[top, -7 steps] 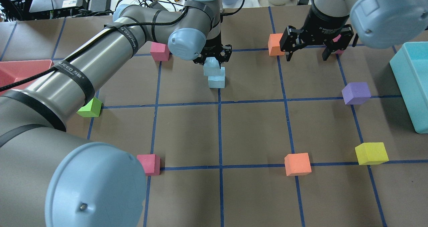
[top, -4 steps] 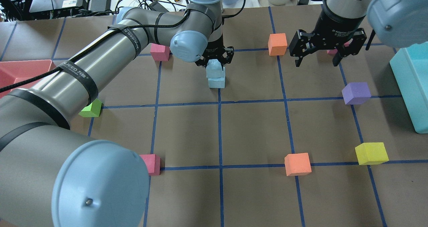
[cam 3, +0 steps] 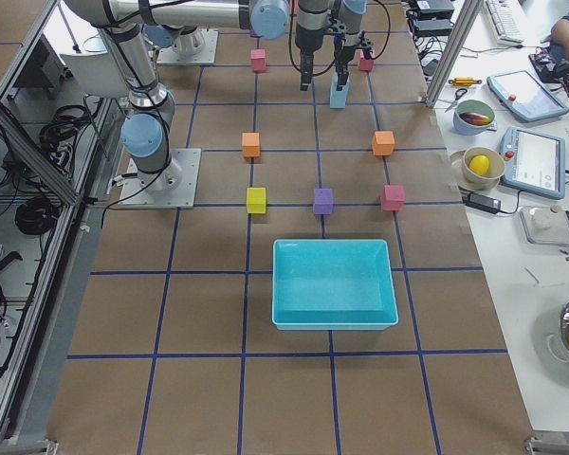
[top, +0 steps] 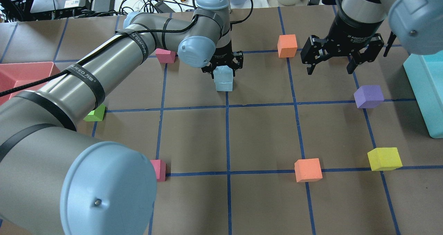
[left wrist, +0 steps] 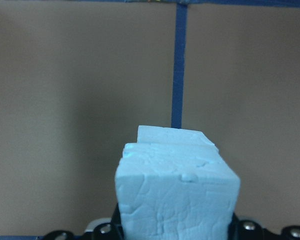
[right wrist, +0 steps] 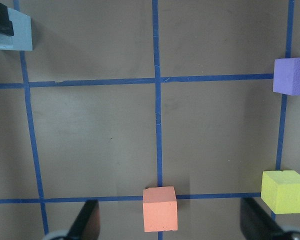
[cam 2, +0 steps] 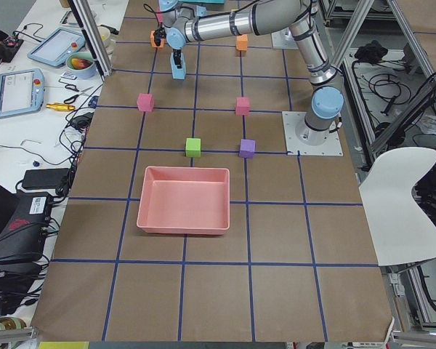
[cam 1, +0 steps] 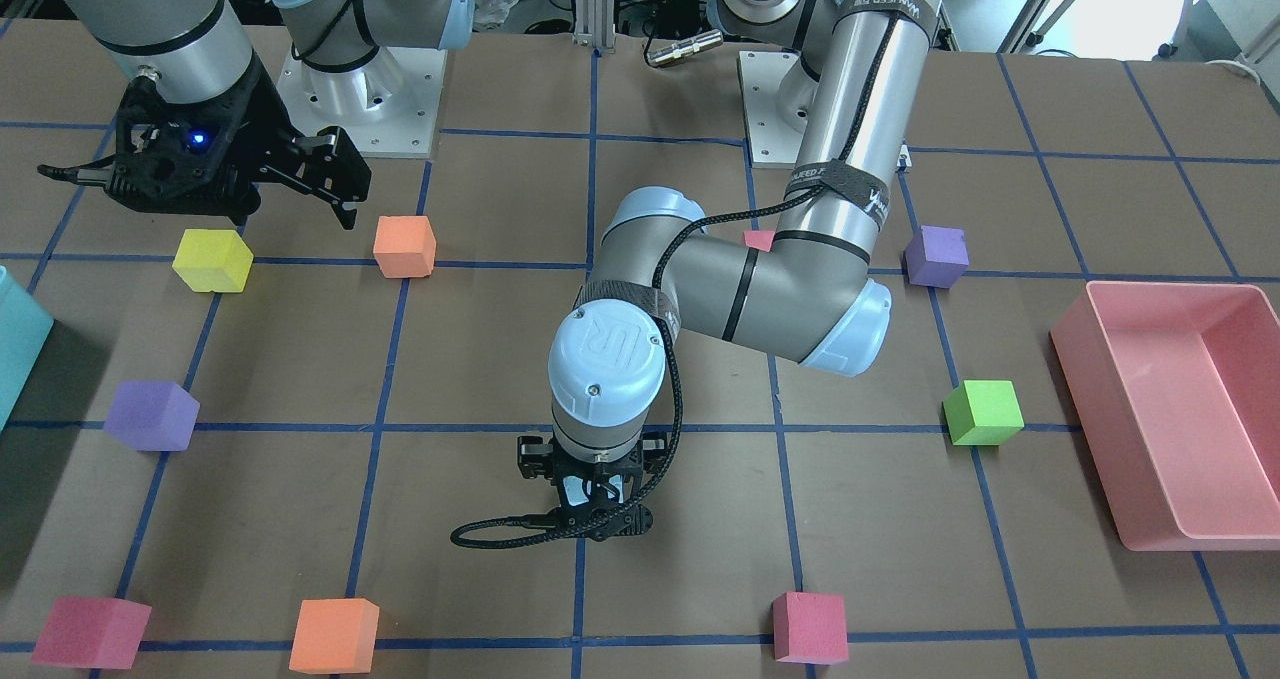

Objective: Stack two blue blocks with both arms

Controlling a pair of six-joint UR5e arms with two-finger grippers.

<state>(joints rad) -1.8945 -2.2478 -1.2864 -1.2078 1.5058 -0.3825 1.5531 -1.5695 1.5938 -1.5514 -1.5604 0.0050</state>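
Note:
Two pale blue blocks stand near the table's far middle. The upper blue block (top: 222, 73) sits on the lower blue block (top: 224, 86), roughly in line. My left gripper (top: 223, 68) reaches down from above and is opening to let go of the upper block. In the left wrist view the upper block (left wrist: 177, 195) fills the foreground, with the lower block's edge (left wrist: 170, 134) just behind it. My right gripper (top: 330, 69) hangs open and empty to the stack's right, above the table. The front-facing view hides both blocks under the left wrist.
Loose cubes lie around: orange (top: 287, 45), purple (top: 368, 96), yellow (top: 384, 159), orange (top: 308, 170), pink (top: 165, 55), green (top: 95, 114), pink (top: 158, 169). A teal bin (top: 417, 89) stands at the right edge and a pink tray (top: 27, 69) at the left edge.
My left gripper has lowered the upper blue block onto the lower one and brought it more in line. My right gripper has moved right, away from the stack.

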